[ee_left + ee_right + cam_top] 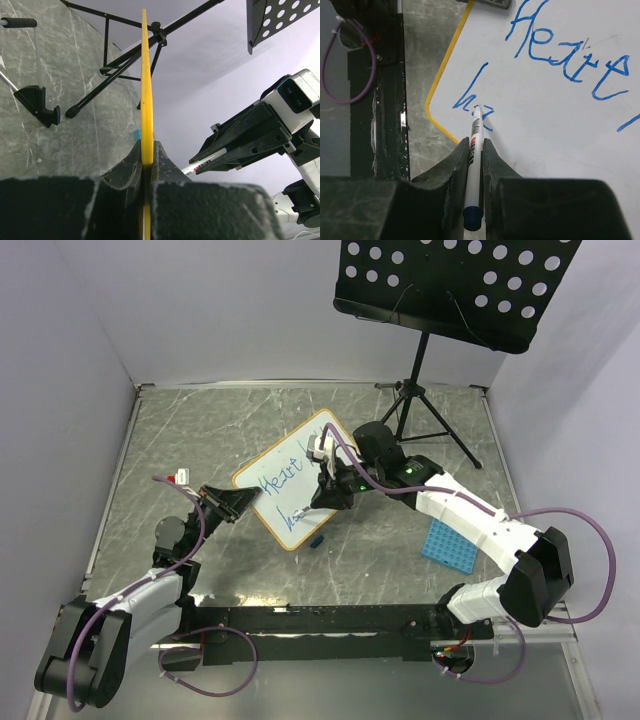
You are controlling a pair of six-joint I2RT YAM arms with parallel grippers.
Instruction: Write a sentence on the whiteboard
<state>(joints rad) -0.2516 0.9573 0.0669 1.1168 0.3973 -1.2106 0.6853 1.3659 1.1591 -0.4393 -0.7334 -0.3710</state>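
The whiteboard (292,483) is held up tilted above the table's middle, white with a yellow-orange frame. My left gripper (237,503) is shut on its left edge; in the left wrist view the frame (145,90) runs edge-on up between the jaws. My right gripper (325,492) is shut on a white marker (473,165) with a dark blue end cap. Its tip touches the board at the blue lettering. The sentence (570,55) reads "Heart" on the upper line, with more strokes cut off at the right. A second line (472,102) begins with "h" and a few strokes.
A black perforated music stand (450,285) on a tripod (425,405) stands at the back. A blue grid tray (448,543) lies right of the board. A small blue cap (317,539) rests by the board's near corner. A small white and red thing (182,478) is mounted on my left arm.
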